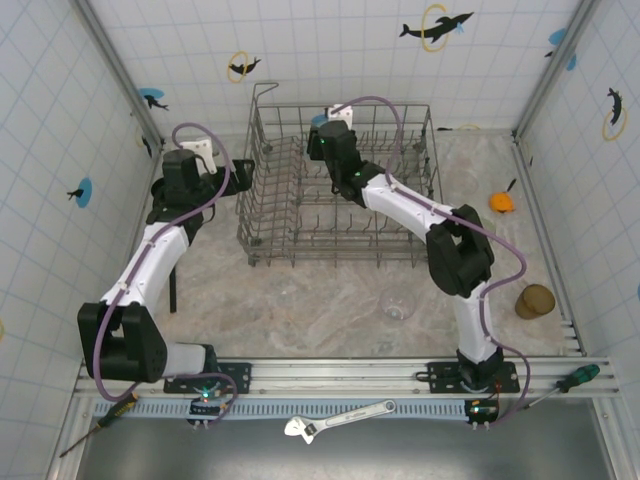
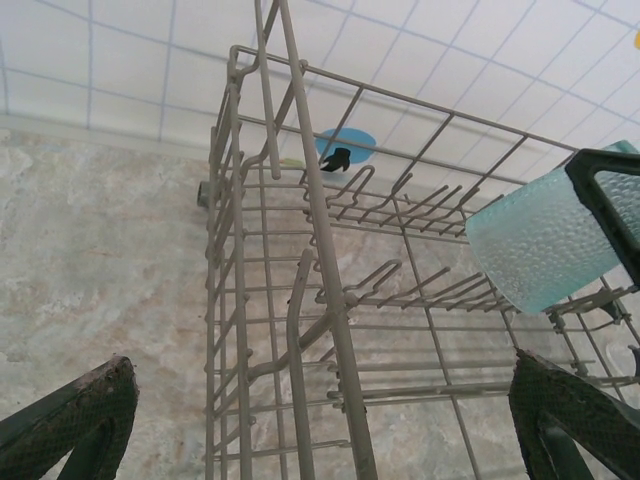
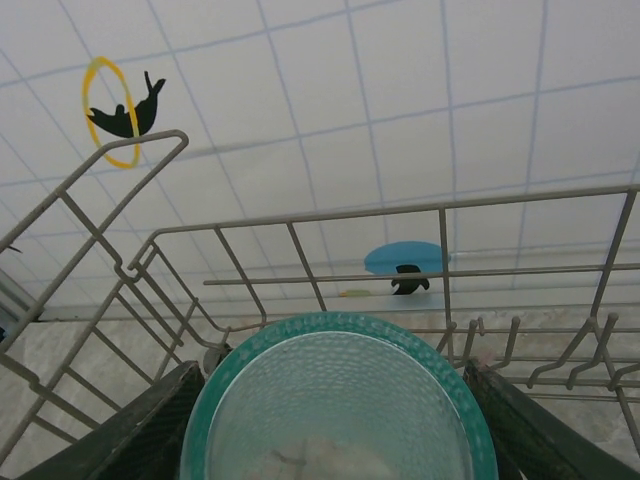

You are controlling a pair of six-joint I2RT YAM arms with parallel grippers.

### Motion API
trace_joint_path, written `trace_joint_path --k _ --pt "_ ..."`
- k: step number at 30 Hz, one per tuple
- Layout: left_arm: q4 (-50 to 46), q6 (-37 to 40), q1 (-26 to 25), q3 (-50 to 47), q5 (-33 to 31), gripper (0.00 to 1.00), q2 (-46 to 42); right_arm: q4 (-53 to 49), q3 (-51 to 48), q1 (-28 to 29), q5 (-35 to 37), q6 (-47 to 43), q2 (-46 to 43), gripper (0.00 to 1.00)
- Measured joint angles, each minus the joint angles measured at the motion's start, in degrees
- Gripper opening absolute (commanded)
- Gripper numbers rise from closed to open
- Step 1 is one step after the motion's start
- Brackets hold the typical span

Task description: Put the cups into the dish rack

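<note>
Load: teal tumbler (image 3: 340,400), pinched by right gripper (image 3: 335,425), round end facing the wrist camera.
Position: left wrist view shows it side-on and tilted, inside dish rack (image 2: 300,200), above the tines.
Left gripper (image 2: 320,430): spread, empty, beside the rack's left wall.
Top view: clear tumbler (image 1: 397,305) and amber tumbler (image 1: 535,301) on tabletop (image 1: 320,300), apart from the rack.

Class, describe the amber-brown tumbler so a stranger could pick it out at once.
From the grey wire dish rack, look right and nearer, by the right wall. The amber-brown tumbler sits there. Its left neighbour is a clear tumbler; the orange object farther back is smaller.
</note>
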Motion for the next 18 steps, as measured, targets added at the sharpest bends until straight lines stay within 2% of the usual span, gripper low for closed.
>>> trace_joint_path --k 18 --pt "0.09 -0.31 0.0 0.0 0.74 0.97 -0.09 -1.03 2.64 -1.97 0.79 -2.86 3.58 0.48"
